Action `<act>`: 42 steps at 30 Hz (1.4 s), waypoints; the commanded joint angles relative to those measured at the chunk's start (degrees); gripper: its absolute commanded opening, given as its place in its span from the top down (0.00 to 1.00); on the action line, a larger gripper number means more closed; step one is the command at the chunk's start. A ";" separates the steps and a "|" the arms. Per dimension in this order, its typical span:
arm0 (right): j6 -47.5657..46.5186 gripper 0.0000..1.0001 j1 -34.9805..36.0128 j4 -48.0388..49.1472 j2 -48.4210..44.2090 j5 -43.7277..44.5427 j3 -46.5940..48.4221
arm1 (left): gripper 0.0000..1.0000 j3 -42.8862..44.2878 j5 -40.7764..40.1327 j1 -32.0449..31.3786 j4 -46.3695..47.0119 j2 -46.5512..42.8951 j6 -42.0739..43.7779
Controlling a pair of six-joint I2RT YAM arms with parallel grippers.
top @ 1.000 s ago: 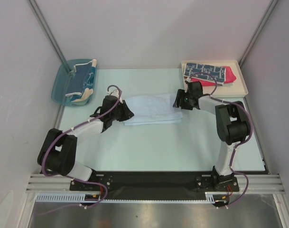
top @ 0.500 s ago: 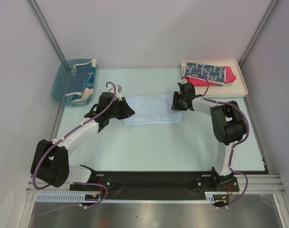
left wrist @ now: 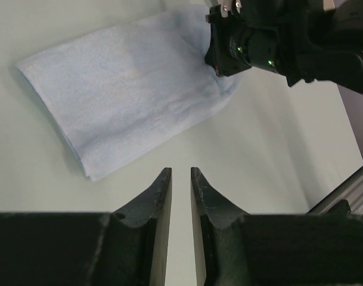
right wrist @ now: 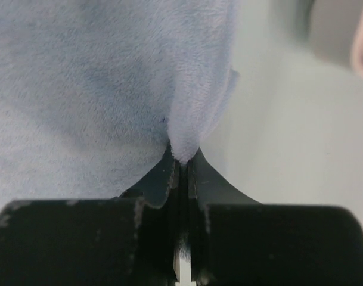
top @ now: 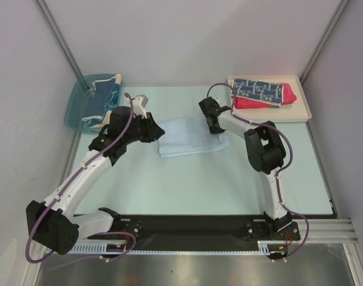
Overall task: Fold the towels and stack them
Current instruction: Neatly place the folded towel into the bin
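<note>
Both arms are reaching farther out — right fingers [right wrist: 157, 182] pinching the limp, soft towel [top: 190, 137] at its edge, left fingers [left wrist: 159, 193] hovering parted, empty.

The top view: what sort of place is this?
Probably a robot test cell, not a home: bare walls with metal posts, two arms bolted to a rail, a towel laid out on the table.

Open surface [top: 199, 179] is stretching between the light-blue towel [top: 190, 138] and the near edge. The left gripper [left wrist: 181, 179] is crowding the towel's left edge, the right gripper [right wrist: 180, 158] its far-right corner; bin [top: 74, 113] and tray [top: 304, 111] are occupying the far corners.
</note>
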 commanded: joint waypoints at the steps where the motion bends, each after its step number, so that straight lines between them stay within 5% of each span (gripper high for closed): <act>1: -3.37 1.00 -0.54 -8.91 5.63 14.23 11.01 | 0.77 1.99 1.03 -0.05 -3.76 -1.59 3.57; 17: -21.81 1.00 -0.98 -10.87 27.44 38.67 52.08 | 0.81 1.90 3.58 -0.05 -5.87 1.13 6.47; 29: -43.16 1.00 -3.87 11.46 24.99 44.57 52.36 | 0.83 0.84 5.34 0.04 -4.73 2.37 6.91; 42: -43.37 1.00 -7.39 9.19 17.18 35.69 51.83 | 0.83 -0.38 4.99 0.13 -4.73 2.45 7.44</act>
